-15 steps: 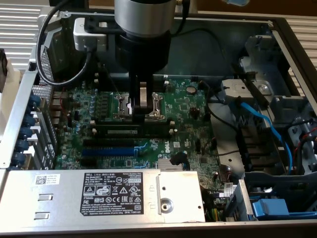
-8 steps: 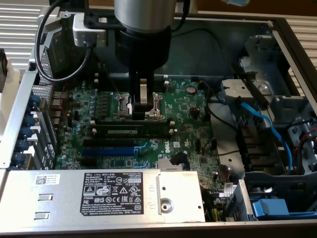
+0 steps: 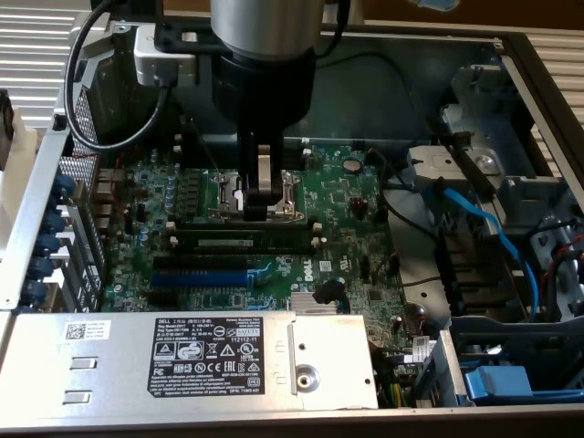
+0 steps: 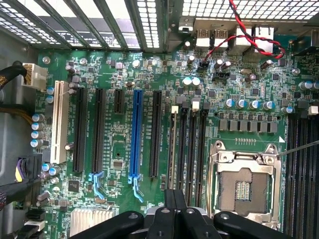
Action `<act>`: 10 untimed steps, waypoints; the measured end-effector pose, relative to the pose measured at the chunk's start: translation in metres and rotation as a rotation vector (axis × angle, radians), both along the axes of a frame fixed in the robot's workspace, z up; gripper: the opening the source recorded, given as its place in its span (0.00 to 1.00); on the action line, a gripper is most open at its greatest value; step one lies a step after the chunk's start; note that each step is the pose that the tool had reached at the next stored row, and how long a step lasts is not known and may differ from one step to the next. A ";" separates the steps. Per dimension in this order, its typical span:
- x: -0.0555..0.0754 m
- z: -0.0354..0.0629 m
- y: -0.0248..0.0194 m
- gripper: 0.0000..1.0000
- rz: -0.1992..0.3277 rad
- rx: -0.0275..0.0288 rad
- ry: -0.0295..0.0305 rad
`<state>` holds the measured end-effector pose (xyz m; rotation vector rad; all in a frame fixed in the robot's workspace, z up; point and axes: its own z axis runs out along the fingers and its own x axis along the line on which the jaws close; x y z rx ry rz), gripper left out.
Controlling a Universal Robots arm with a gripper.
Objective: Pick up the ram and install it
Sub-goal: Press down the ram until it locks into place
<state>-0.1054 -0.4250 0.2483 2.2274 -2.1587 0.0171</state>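
Note:
The ram (image 3: 239, 239) is a long dark-green stick with a small whitish label. It stands on edge in one of the black memory slots (image 3: 246, 224) on the green motherboard (image 3: 356, 196). In the wrist view the ram (image 4: 174, 144) shows as a thin edge in the slot farthest from the CPU socket (image 4: 244, 186). My gripper (image 3: 265, 203) hangs over the slots beside the socket, fingers together with nothing between them. In the wrist view the gripper (image 4: 174, 206) lines up with one end of the ram. I cannot tell whether it touches the stick.
The blue expansion slot (image 3: 203, 274) and black slots lie on the near side of the memory slots. A silver power supply (image 3: 182, 360) borders the near edge. A blue cable (image 3: 484, 228) and drive bays fill the exterior view's right. A finned heatsink (image 3: 315, 306) sits close by.

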 end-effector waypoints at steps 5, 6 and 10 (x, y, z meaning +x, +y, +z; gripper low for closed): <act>0.000 0.0000 0.0000 0.10 -0.023 -0.0003 0.0000; 0.000 0.0000 0.0000 0.10 -0.038 -0.0003 0.0001; 0.000 -0.0001 0.0000 0.10 -0.098 -0.0003 0.0000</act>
